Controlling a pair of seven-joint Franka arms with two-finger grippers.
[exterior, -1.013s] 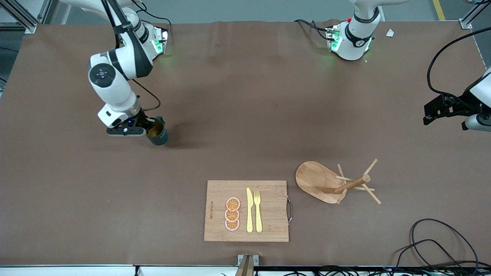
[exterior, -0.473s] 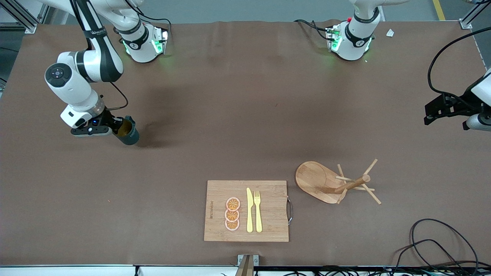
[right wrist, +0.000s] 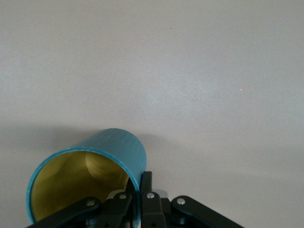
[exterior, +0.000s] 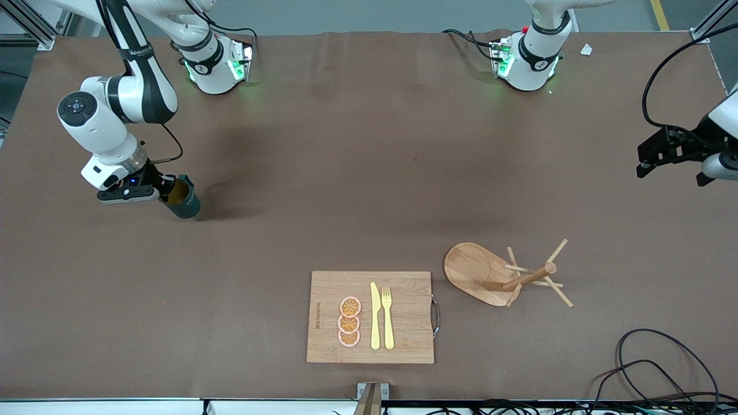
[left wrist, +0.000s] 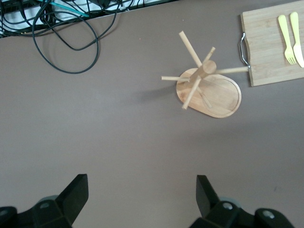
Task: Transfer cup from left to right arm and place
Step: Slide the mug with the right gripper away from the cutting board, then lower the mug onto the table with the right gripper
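Observation:
The dark teal cup [exterior: 184, 200] with its yellow-brown inside hangs tilted just over the brown table toward the right arm's end. My right gripper [exterior: 166, 191] is shut on the cup's rim, one finger inside and one outside. In the right wrist view the cup [right wrist: 102, 166] fills the lower part, its wall pinched by the right gripper [right wrist: 139, 190]. The cup's handle is hidden. My left gripper [exterior: 671, 157] waits open in the air at the left arm's end of the table. Nothing sits between the jaws of the left gripper [left wrist: 142, 190] in the left wrist view.
A wooden cutting board [exterior: 403, 340] near the front camera carries orange slices [exterior: 349, 321], a yellow knife [exterior: 375, 316] and fork [exterior: 387, 317]. Beside it, toward the left arm's end, lies a tipped wooden mug rack [exterior: 507, 275]. Black cables [exterior: 657, 363] coil at the table's corner.
My right arm has carried the cup toward its own end of the table, most of the way in the first half second. The left gripper has shifted up slightly.

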